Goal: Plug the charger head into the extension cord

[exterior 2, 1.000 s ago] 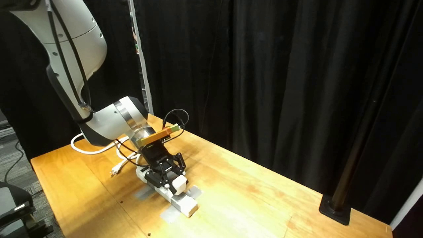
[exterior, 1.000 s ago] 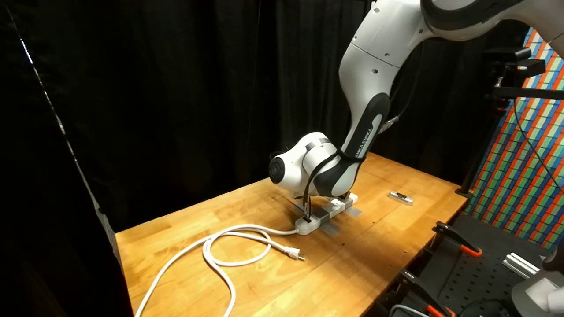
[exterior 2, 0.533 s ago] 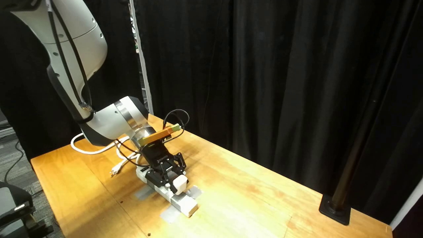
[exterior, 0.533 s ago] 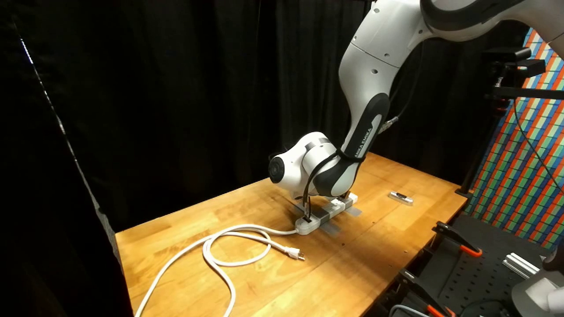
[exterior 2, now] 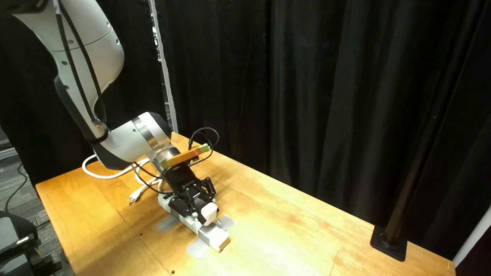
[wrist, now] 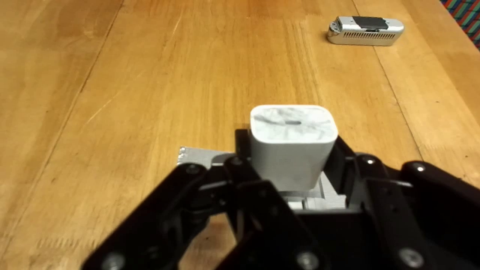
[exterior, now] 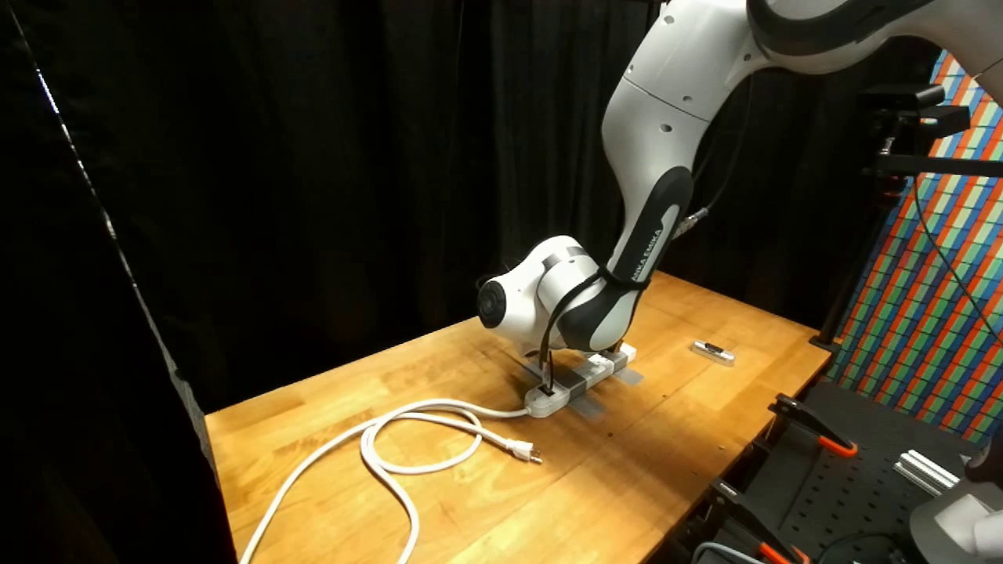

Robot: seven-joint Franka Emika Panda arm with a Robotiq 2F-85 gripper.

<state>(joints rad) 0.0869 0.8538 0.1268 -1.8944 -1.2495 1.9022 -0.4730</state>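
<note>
In the wrist view the charger head [wrist: 292, 165], a white block with rounded edges and a small slot in its pale end face, sits between black fingers on both sides. My gripper [exterior 2: 208, 214] is shut on it, low over the extension cord [exterior 2: 215, 237], a white power strip with grey tape across it. The charger head's underside and any prongs are hidden, so I cannot tell whether it touches a socket. In an exterior view the arm covers the gripper, and the strip [exterior: 548, 401] shows beneath it with its white cable [exterior: 423, 470] looping away.
The cord's own plug [exterior: 521, 450] lies loose on the wooden table [exterior: 329, 392]. A small silver device [wrist: 365, 32] with a dark patch rests farther off. Tape [exterior 2: 198, 248] spreads onto the table beside the strip. A pole base [exterior 2: 389, 245] stands at the table's edge.
</note>
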